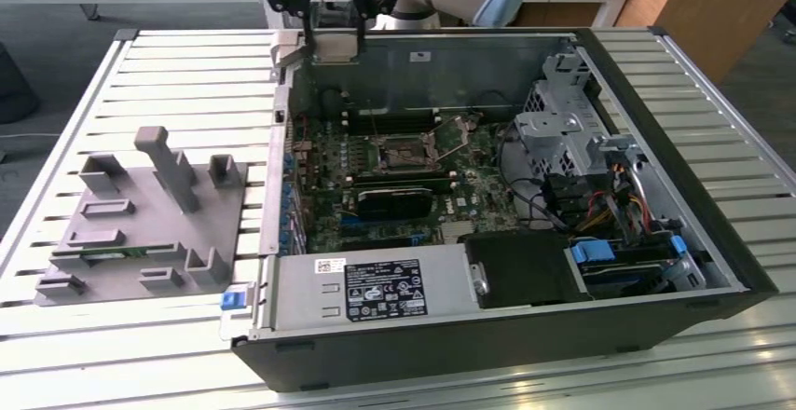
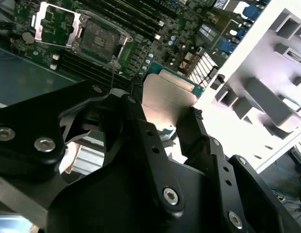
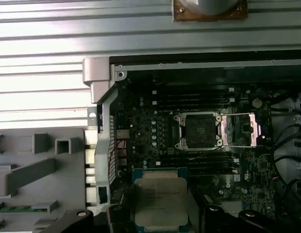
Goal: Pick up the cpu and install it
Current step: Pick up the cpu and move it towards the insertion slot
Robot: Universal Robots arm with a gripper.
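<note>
My gripper hangs above the back left corner of the open computer case, shut on the cpu, a flat silvery square chip. In both wrist views the black fingers clamp the cpu by two opposite edges. The cpu is in the air, clear of the motherboard. The cpu socket lies bare in the middle of the board, with its metal load plate flipped open beside it.
A grey parts fixture with upright posts stands at the exterior view's left of the case and holds a green memory stick. Inside the case are a power supply, a black block, drive cages and cables.
</note>
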